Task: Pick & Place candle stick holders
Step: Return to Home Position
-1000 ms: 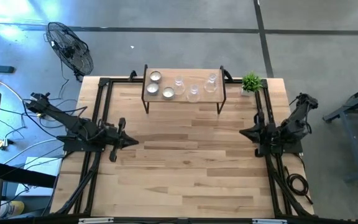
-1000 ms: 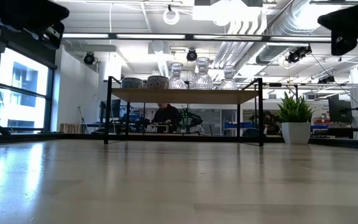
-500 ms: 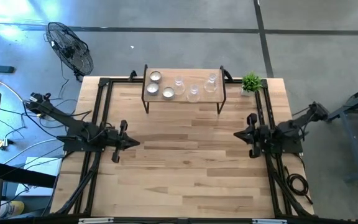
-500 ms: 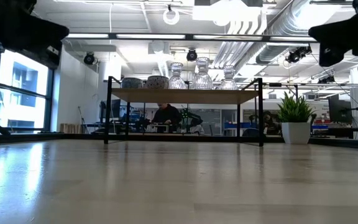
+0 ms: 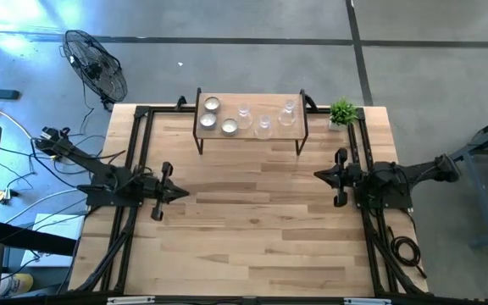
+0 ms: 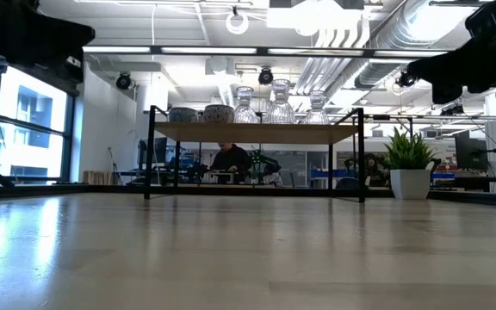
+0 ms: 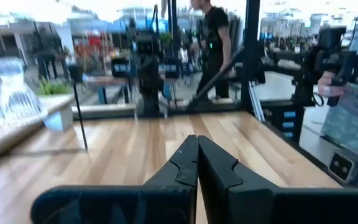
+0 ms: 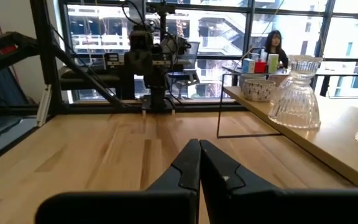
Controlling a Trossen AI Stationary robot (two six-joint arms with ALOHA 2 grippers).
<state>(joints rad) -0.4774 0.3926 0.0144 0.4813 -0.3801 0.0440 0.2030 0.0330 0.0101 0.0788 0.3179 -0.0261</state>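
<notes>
On a small raised wooden shelf (image 5: 251, 134) at the table's far middle stand three clear glass stemmed holders (image 5: 264, 126) and three round tealight cups (image 5: 212, 105) with white centres; in the low view the glass holders (image 6: 280, 105) and cups (image 6: 218, 113) line its top. My left gripper (image 5: 183, 193) is shut and empty above the table's left side. My right gripper (image 5: 318, 175) is shut and empty above the right side. One glass holder shows in the left wrist view (image 7: 14, 94), another in the right wrist view (image 8: 296, 93).
A small green plant (image 5: 342, 111) in a white pot stands at the far right corner. Black metal frames (image 5: 138, 152) run along both table sides. A floor fan (image 5: 96, 66) stands beyond the far left. People show in the room beyond the table.
My right arm has swung so that its gripper has gone toward the table's left edge and a little toward the far edge, and it shows lower in the low view. My left gripper has stayed about where it was.
</notes>
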